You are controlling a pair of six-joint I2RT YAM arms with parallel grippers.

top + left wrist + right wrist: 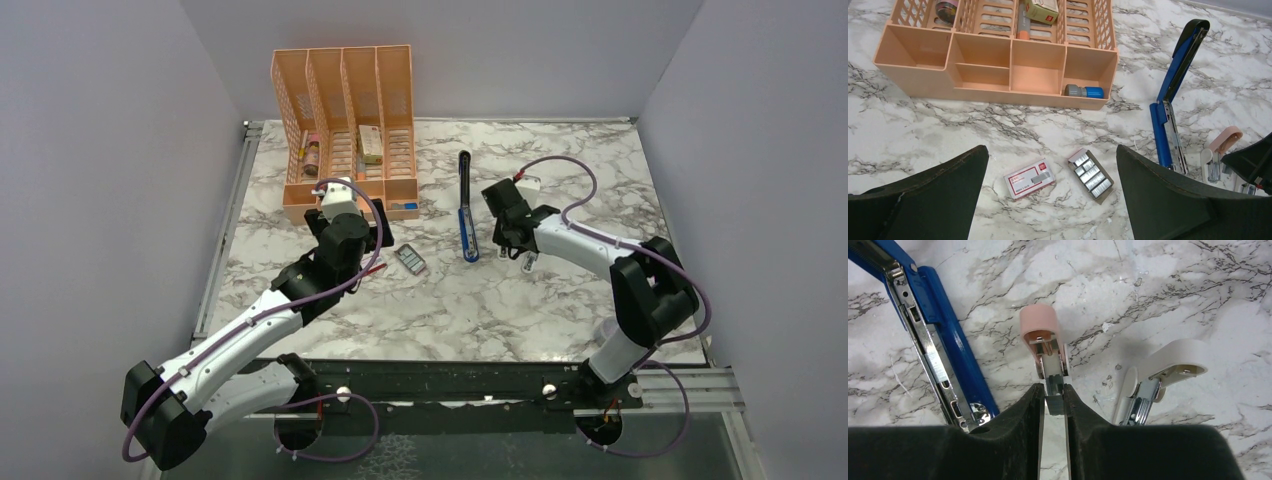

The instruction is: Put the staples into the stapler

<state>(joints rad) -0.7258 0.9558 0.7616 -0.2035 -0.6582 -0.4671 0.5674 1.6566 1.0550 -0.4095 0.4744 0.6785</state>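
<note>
In the lower middle of the left wrist view, the staples (1091, 174) lie as silvery strips in a small open tray (1105, 194) on the marble tabletop (923, 130), just beside a red-and-white box (1029, 178). The stapler (1168, 125) lies at the right of that view, well apart from the tray. Its blue top arm is swung up and away and its metal channel is bare.

The step in hand looks like loading a strip into the small pink stapler with the right pincer. The left pincer (1050, 150) hangs above the tray and box with its fingers spread as wide as they go, touching nothing. To do this well, the right pincer should keep its hold across the strip's narrow width. A light squeeze is best, since a glued strip is likely to snap or skid. The strip should then be carried level and laid legs-down along the pink stapler's channel, not dropped in at an angle.

In the right wrist view, the right pincer (1053, 387) is drawn nearly together, holding a strip at the metal tail of a small pink-capped stapler. A white curved piece (1178, 352) rests to its right, and the stapler's blue body is at the left of the frame. That pink cap should probably be kept clear of the channel so the strip has room.
</note>
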